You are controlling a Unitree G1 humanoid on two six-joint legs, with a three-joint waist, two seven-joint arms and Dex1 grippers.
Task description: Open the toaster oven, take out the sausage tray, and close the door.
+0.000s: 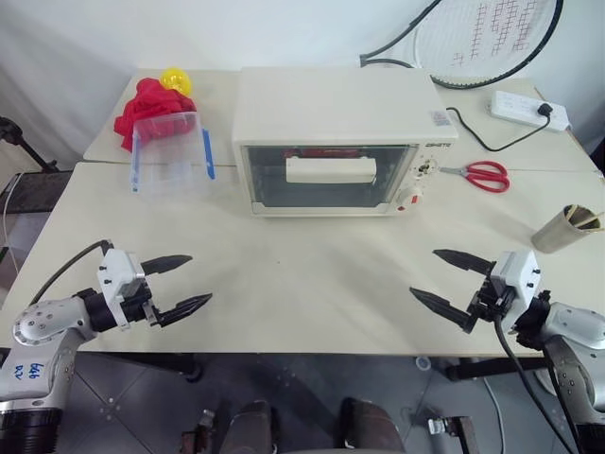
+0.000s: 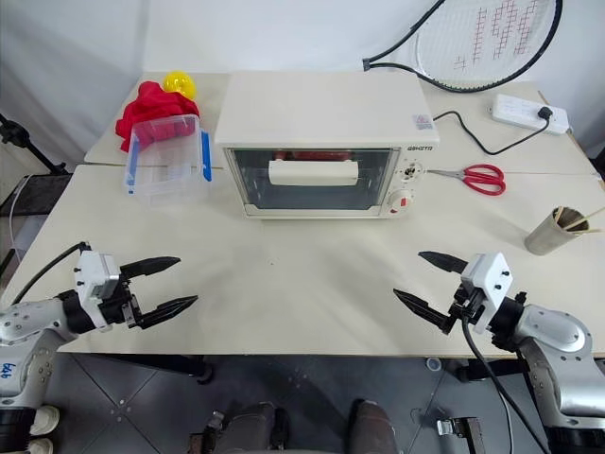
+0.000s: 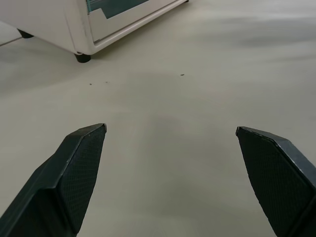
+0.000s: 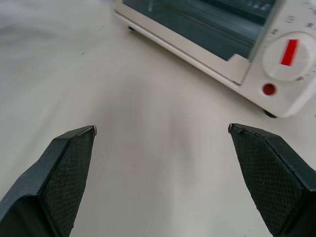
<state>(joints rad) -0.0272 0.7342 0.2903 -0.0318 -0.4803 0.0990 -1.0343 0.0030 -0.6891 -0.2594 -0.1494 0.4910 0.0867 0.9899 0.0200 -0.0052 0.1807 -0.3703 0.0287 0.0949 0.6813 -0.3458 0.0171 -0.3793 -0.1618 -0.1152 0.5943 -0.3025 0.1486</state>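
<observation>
The cream-white toaster oven stands at the middle back of the table, its glass door shut, with the bar handle across the glass. Something red shows faintly behind the glass; the sausage tray itself is hidden inside. My left gripper hovers open near the table's front left, well short of the oven. My right gripper hovers open at the front right, also apart from it. Both hold nothing. The oven's lower corner and its red-marked white knob appear in the wrist views.
A clear plastic box with blue clips stands left of the oven, with a red cloth and a yellow ball behind it. Red-handled scissors, a power strip, a racket and a cup of sticks are on the right.
</observation>
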